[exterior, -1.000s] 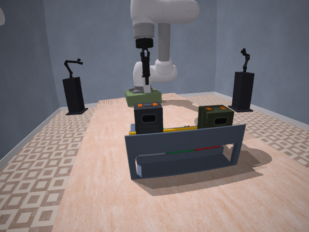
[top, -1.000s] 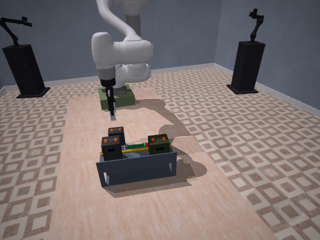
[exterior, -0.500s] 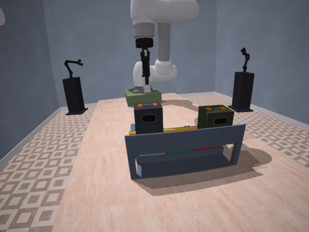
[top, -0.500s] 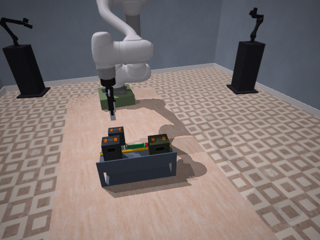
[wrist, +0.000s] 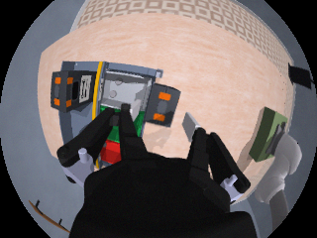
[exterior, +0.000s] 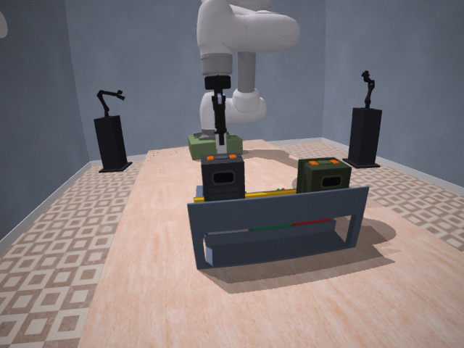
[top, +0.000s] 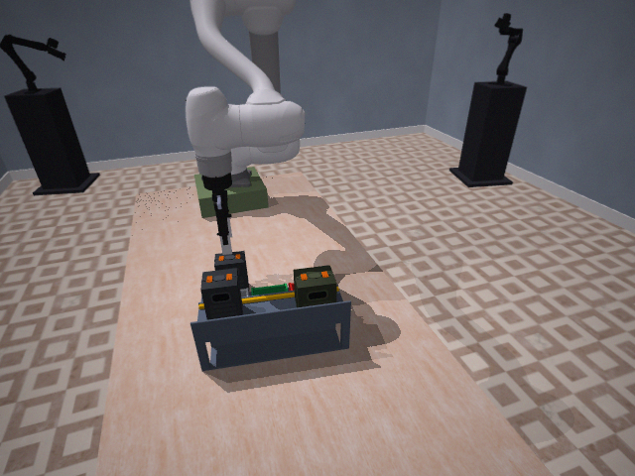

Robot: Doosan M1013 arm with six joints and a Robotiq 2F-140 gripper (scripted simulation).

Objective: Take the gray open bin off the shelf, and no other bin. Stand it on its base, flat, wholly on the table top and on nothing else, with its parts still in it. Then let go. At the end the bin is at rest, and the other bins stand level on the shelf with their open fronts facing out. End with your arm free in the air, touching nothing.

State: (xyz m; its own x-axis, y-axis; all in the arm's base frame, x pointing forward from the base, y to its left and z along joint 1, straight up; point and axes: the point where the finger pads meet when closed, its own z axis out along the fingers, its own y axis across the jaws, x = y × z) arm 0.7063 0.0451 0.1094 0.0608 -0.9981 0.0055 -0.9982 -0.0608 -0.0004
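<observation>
Charcoal case on the shelf (top: 230,302) (exterior: 223,191) (wrist: 61,91): standing upright behind the yellow rail (top: 269,297) (exterior: 270,194) (wrist: 96,89); needing no touch.
Gripper (top: 226,250) (exterior: 222,148) (wrist: 161,112): hovering part-open, holding nothing.
Charcoal case before the bins (top: 230,264) (wrist: 163,104): crowding the gray front; probably needing moving aside first, with fingers centring over it, then lowering straight.
Gray bin (top: 244,293) (exterior: 228,232) (wrist: 130,90): sitting on the shelf (top: 271,332) (exterior: 277,207) (wrist: 81,65); later needing a level lift, keeping parts in.
Green bin (top: 269,290) (exterior: 270,227) (wrist: 115,133): neighbouring; needing clearance.
Red bin (top: 291,286) (exterior: 311,222) (wrist: 110,153): staying shelved.
Olive case (top: 327,289) (exterior: 311,180): standing rightmost, upright.
Counts: showing three bins, three cases, one shelf, one rail, one gripper.
</observation>
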